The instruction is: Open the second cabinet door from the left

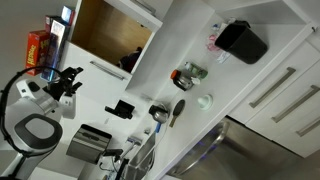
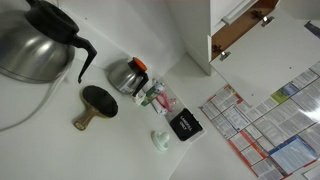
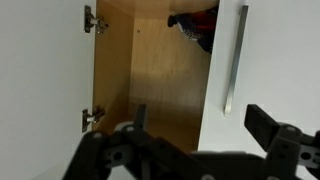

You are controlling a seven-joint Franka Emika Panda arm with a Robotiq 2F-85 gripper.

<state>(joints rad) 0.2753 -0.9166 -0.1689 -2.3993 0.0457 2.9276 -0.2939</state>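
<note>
The black two-fingered end effector (image 3: 200,140) hangs spread and empty, facing an open wooden cabinet interior (image 3: 150,80). A closed flat white door with slim silver bar handle (image 3: 236,60) stands just beside, probably the next target.

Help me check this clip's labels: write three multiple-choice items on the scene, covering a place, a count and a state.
1. In the wrist view, where is the bar handle relative to the open cabinet?
A. Left of it
B. Right of it
C. Inside it

2. How many hinges show on the cabinet's left edge?
A. None
B. One
C. Two

3. The end effector is:
A. open and empty
B. shut on the handle
C. shut on a hinge

Answers:
1. B: the handle sits on the white door right of the wooden opening.
2. C: one hinge is near the top and one lower down.
3. A: its fingers stand apart with nothing between them.
</note>
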